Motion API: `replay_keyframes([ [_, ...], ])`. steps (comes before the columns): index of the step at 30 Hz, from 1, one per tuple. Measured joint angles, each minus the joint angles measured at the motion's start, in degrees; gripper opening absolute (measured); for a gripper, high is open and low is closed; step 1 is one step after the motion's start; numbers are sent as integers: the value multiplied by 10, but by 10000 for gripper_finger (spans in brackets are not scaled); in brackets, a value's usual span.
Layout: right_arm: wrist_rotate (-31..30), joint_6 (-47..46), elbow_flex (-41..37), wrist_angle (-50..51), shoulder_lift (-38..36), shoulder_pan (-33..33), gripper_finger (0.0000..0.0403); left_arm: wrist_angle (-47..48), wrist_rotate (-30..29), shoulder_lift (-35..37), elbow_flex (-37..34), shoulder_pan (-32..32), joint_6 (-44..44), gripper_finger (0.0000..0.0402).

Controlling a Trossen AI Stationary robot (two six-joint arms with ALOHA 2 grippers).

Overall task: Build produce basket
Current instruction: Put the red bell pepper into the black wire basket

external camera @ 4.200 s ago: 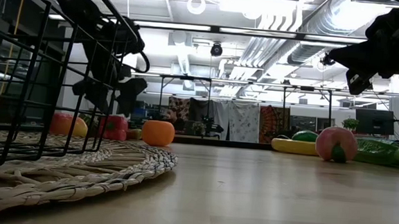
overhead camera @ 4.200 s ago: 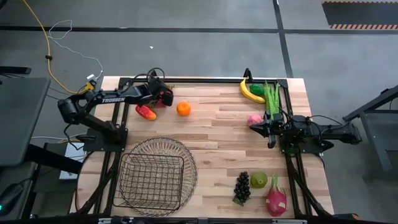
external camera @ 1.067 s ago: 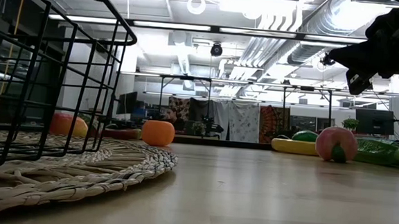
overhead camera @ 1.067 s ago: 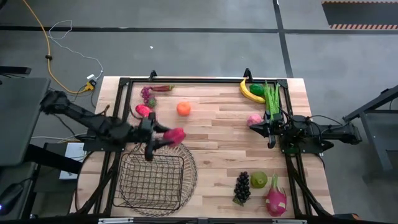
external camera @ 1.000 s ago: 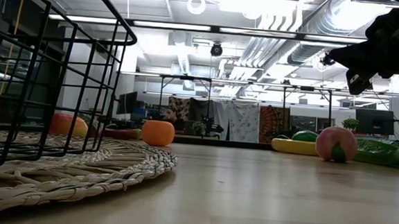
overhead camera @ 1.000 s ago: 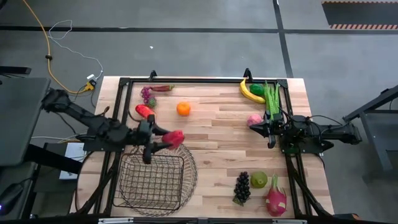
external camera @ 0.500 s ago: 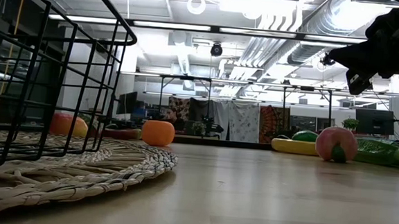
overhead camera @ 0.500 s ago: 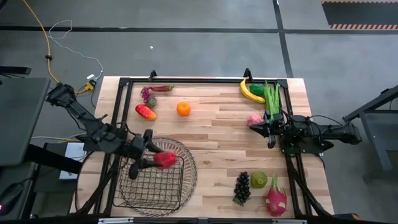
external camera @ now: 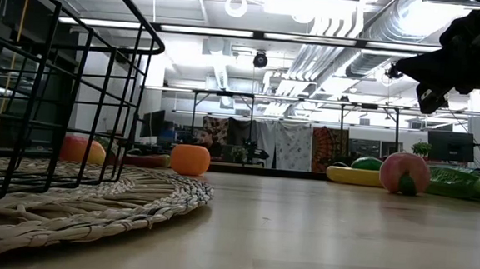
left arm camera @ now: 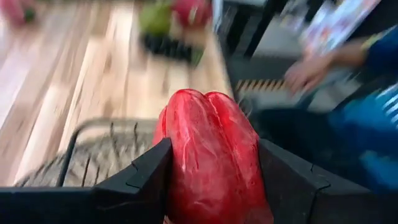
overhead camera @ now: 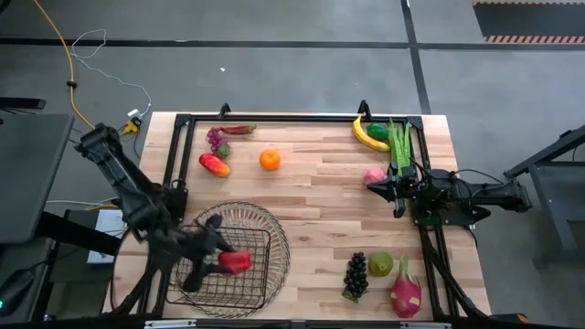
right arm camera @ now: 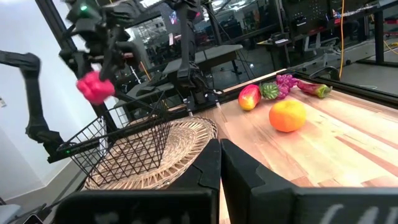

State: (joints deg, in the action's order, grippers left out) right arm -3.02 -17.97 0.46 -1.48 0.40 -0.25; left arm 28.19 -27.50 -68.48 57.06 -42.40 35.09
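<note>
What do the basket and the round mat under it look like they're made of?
The basket looks like dark coated metal wire: thin rods in a square grid. The round mat looks woven from pale straw or wicker, judging by its braided coils; the exact fibre is unclear.

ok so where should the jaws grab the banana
Across its middle, coming straight down. The banana lies flat at the table's far right corner, curved, with a smooth green oval item close along one side, so a top-down pinch across its narrow width suits best.

Wooden table (overhead camera: 311, 196) with woven mat (overhead camera: 279, 239), orange (overhead camera: 269, 160), banana (overhead camera: 367, 137), dragon fruit (overhead camera: 406, 292).
</note>
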Motion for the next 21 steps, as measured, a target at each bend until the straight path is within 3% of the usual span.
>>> replay_keyframes([
  [6,0,0,0,0,0,0,0,114,53,-90,75,9,33,197],
  [21,0,0,0,0,0,0,0,117,63,-184,80,11,-86,197],
])
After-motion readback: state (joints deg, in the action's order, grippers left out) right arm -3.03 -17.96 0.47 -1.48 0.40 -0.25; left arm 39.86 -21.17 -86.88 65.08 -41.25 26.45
